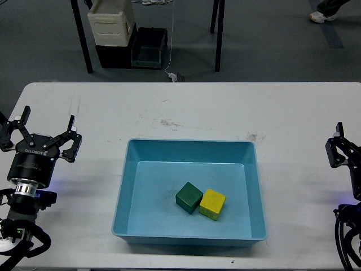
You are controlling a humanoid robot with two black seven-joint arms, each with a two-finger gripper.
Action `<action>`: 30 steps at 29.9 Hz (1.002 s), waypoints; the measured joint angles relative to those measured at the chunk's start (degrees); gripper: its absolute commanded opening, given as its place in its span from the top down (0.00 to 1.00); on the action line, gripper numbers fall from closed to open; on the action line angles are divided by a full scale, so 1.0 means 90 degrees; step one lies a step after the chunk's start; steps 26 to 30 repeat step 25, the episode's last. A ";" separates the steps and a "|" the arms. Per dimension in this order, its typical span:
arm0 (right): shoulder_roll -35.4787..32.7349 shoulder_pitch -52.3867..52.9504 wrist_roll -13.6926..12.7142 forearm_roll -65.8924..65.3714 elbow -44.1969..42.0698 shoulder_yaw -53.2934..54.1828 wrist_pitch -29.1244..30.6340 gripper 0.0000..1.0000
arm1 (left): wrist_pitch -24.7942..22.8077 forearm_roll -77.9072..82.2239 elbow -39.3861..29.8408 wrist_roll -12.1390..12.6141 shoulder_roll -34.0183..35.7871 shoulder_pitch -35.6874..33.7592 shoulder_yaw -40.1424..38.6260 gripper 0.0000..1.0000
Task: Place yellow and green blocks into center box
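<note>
A green block (pixel 189 197) and a yellow block (pixel 212 204) lie side by side, touching, on the floor of the light blue box (pixel 192 143) at the table's centre. My left gripper (pixel 39 137) is at the left edge of the table, well left of the box, its fingers spread wide and empty. My right gripper (pixel 342 151) shows only in part at the right edge of the view, right of the box. Its fingers cannot be told apart.
The white table (pixel 186 107) has scuff marks behind the box. Beyond its far edge, on the floor, stand a beige container (pixel 111 22) on a black base, a dark bin (pixel 149 48) and black table legs (pixel 219 34). A shoe (pixel 326 8) shows at the top right.
</note>
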 measured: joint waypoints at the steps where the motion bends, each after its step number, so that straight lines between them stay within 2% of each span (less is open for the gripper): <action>1: 0.0005 -0.0031 0.0000 -0.0003 0.0000 -0.0020 0.0116 0.00 | -0.0007 -0.0084 -0.0009 0.0000 0.0005 0.0000 0.0075 0.00; 5: 0.0024 -0.0178 -0.0002 0.0009 0.0000 -0.0056 0.0401 0.00 | -0.0063 -0.0403 -0.0026 0.0000 -0.0027 0.0015 0.0171 0.00; 19: 0.0015 -0.0241 -0.0060 0.0269 0.0014 -0.0690 0.0210 0.00 | -0.0286 -0.0644 -0.0138 0.0000 -0.0079 0.0170 0.0172 0.00; 30: 0.0037 -0.0273 -0.0008 0.0235 0.0013 -0.0703 0.0372 0.00 | -0.0300 -0.0644 -0.0238 0.0000 -0.0080 0.0222 0.0180 0.00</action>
